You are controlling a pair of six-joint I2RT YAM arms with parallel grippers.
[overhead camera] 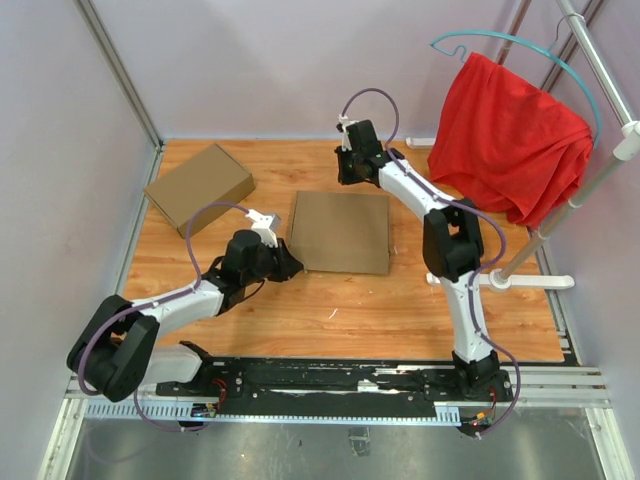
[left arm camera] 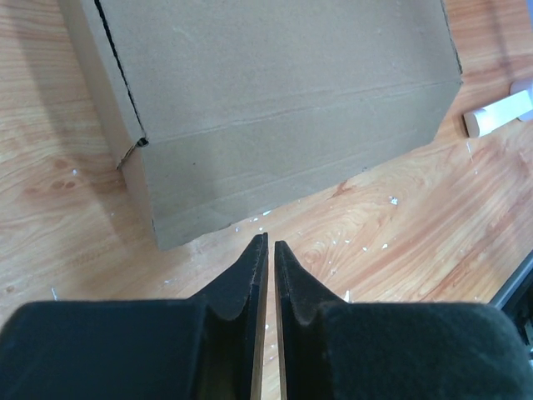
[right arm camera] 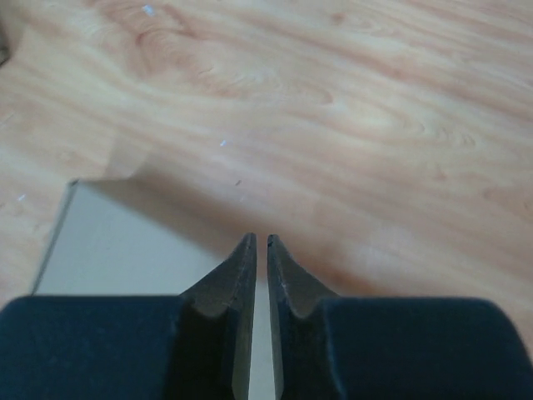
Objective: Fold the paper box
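Lying shut: plain brown paper box (overhead camera: 340,232) | left end effector (left arm camera: 266,242) closed | right end effector (right arm camera: 258,240) closed

The plain brown cardboard mailer box (left arm camera: 283,100) runs off the top edge of the left wrist view, its far side unseen. A white tube (left arm camera: 500,112) is clipped by the right edge. From the right wrist, only one pale, blurred corner of the box (right arm camera: 108,242) shows, the rest behind the right gripper (right arm camera: 258,239). Whether the pale sliver between its near-closed jaws is pinched cardboard cannot be told. From above, a red cloth (overhead camera: 505,135) covers part of a silver metal rack (overhead camera: 600,62), itself cut by the frame.
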